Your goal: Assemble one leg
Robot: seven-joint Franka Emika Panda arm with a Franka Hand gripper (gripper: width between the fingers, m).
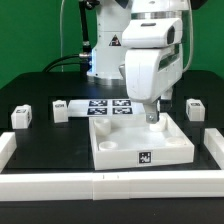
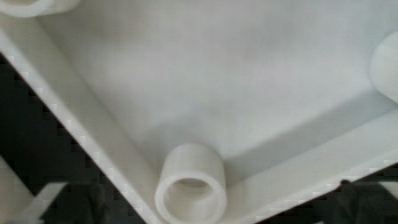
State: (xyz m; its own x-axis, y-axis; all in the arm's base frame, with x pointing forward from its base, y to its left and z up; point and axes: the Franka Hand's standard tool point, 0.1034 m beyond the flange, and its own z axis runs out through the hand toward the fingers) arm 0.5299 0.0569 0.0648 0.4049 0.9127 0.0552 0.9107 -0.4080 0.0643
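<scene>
The white square panel (image 1: pixel 140 146) lies in the middle of the table with its recessed side up. My gripper (image 1: pixel 152 119) hangs over its far right corner. In the wrist view a white tube-like socket (image 2: pixel 192 182) stands upright in the panel's corner (image 2: pixel 214 90), seen from above. My gripper (image 2: pixel 199 208) straddles it, with the fingers (image 2: pixel 36 200) set wide apart and off the socket's sides. Three loose legs lie on the table: one at the exterior view's left (image 1: pixel 22 117), one beside it (image 1: pixel 60 110), and one at the right (image 1: pixel 192 108).
The marker board (image 1: pixel 110 105) lies behind the panel, in front of the robot base. A low white border (image 1: pixel 60 186) runs along the table's front and sides.
</scene>
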